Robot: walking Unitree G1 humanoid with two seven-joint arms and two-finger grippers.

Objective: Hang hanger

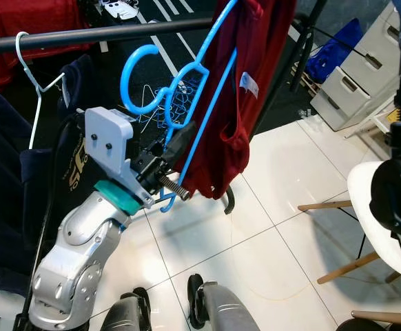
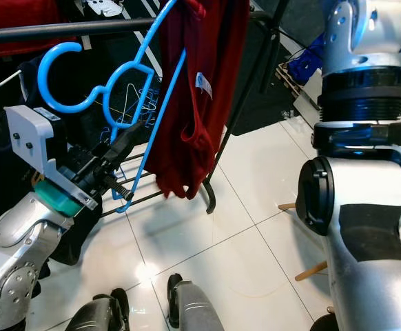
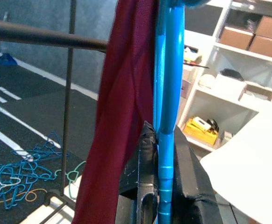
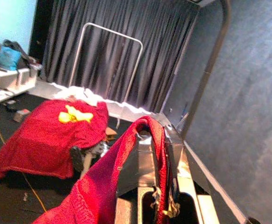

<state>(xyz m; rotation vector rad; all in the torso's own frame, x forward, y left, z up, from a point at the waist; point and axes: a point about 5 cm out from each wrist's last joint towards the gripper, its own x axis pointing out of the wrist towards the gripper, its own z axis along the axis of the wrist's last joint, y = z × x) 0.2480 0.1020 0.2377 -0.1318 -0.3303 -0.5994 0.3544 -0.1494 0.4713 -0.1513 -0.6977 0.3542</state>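
A bright blue hanger point(image 1: 202, 103) carries a dark red garment point(image 1: 240, 89). My left gripper point(image 1: 175, 150) is shut on the hanger's shoulder, close to the hook's neck, holding it tilted. The hanger's hook point(image 1: 136, 74) sits just below the black clothes rail point(image 1: 83, 36), free of it. In the left wrist view the blue hanger bar point(image 3: 166, 116) runs between the black fingers point(image 3: 190, 173), with the red garment point(image 3: 122, 116) beside it. My right arm point(image 2: 366, 138) is raised at the right. In its wrist view the right gripper point(image 4: 157, 179) is pinched on a fold of the red garment point(image 4: 103, 182).
A white hanger point(image 1: 35, 76) with dark clothes point(image 1: 7, 172) hangs on the rail at the left. A tangle of blue hangers point(image 3: 19, 172) lies on the floor behind the rack. White drawers point(image 1: 355, 76) and a white chair point(image 1: 379, 214) stand at the right.
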